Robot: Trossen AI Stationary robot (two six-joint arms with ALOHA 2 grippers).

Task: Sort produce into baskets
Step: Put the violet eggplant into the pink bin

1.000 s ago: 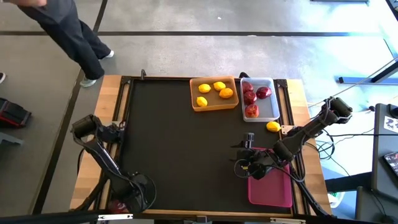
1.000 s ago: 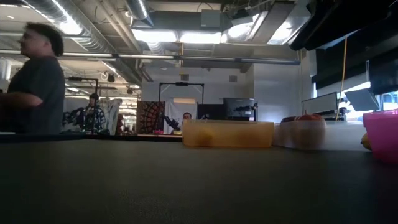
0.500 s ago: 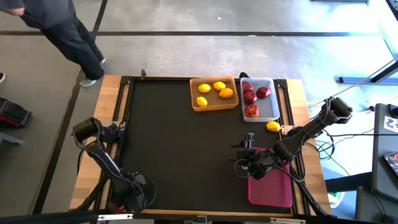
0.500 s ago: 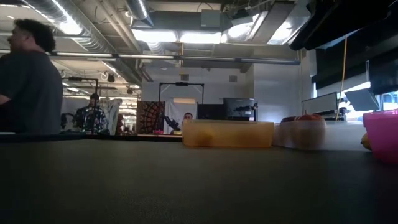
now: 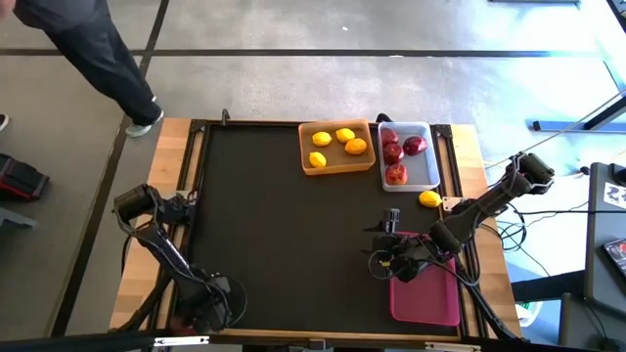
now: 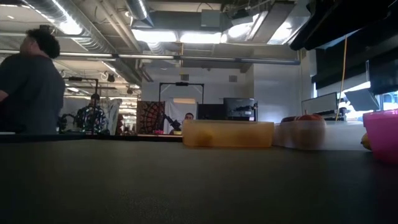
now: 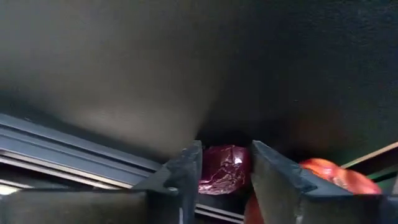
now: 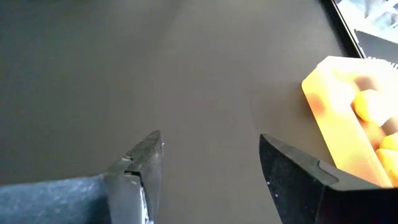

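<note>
Dark matting covers my surface. At its far edge the orange basket holds yellow lemons and the white basket beside it holds red apples; one lemon lies loose just beside the white basket. My left pincer sits at the near-left corner, its fingers flanking a dark purple piece, a red apple alongside. My right pincer hangs spread by the pink basket.
</note>
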